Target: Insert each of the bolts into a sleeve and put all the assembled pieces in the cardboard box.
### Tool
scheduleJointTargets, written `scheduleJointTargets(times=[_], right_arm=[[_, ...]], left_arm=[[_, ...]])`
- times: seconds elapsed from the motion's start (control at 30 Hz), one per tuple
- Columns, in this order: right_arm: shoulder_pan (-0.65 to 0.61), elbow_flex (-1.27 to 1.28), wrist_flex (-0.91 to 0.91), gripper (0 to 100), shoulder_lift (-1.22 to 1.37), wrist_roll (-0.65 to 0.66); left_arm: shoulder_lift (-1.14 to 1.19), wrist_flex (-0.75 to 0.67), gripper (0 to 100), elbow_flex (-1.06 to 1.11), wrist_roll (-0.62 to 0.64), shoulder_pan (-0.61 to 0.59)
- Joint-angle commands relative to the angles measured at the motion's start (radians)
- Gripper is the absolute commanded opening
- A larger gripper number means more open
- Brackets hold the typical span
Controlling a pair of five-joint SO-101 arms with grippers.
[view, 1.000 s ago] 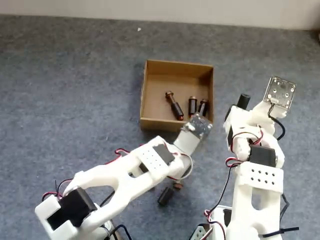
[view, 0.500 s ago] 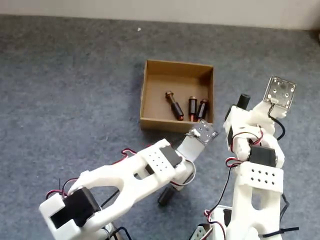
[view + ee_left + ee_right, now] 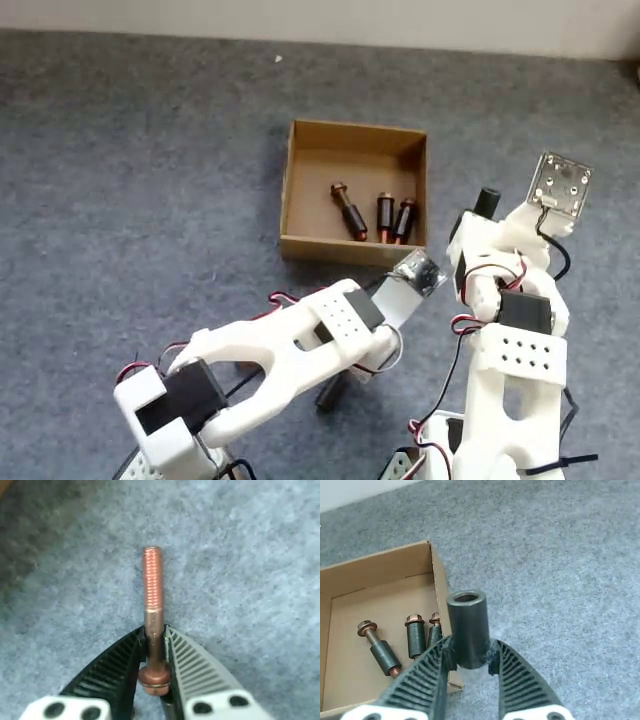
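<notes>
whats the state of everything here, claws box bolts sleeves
left claw, shut on the bolt near its head
bolt, bare, in no sleeve yet
right claw, shut on the held sleeve
held sleeve, empty
cardboard box, open-topped, holding three assembled pieces
loose sleeve, lying on the carpet

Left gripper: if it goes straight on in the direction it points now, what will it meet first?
The left gripper points down and holds a bolt crosswise; right below lies grey carpet, so the fingers or the bolt would probably touch the carpet first. How far away is unclear.
</notes>
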Motion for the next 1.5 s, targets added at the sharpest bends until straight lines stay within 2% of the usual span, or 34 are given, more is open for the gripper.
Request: scheduleJointTargets(times=[0.0,0.1,0.27,0.47,0.7,0.77,0.9,1.0,1.17,1.33,1.47], right_arm=[[0.005,-0.045,-0.033,0.3,-0.025,0.000],[0.005,-0.045,-0.033,0.3,-0.025,0.000],[0.005,-0.045,-0.033,0.3,-0.025,0.000],[0.005,-0.045,-0.033,0.3,-0.025,0.000],[0.005,-0.045,-0.033,0.3,-0.025,0.000],[0.005,-0.045,-0.033,0.3,-0.025,0.000],[0.005,-0.045,-0.033,0.3,-0.025,0.000],[0.005,-0.045,-0.033,0.3,-0.025,0.000],[0.005,-0.044,-0.033,0.3,-0.025,0.000],[0.005,-0.044,-0.033,0.3,-0.025,0.002],[0.005,-0.044,-0.033,0.3,-0.025,0.002]], left_arm=[[-0.073,0.029,0,-0.025,0.005,-0.064],[-0.173,0.029,0,-0.001,0.008,-0.137],[-0.386,0.029,0,0.082,0.100,-0.254],[-0.645,0.021,0,0.208,0.112,-0.395],[-0.714,0.026,1,0.237,0.140,-0.512],[-0.714,0.021,1,0.232,0.284,-0.533],[-0.717,0.008,1,0.229,0.706,-0.562],[-0.722,0.011,1,0.220,0.904,-0.582],[-0.722,0.014,1,0.211,1.057,-0.630],[-0.722,0.014,2,0.245,1.096,-0.659],[-0.722,0.018,19,0.269,1.099,-0.653]])
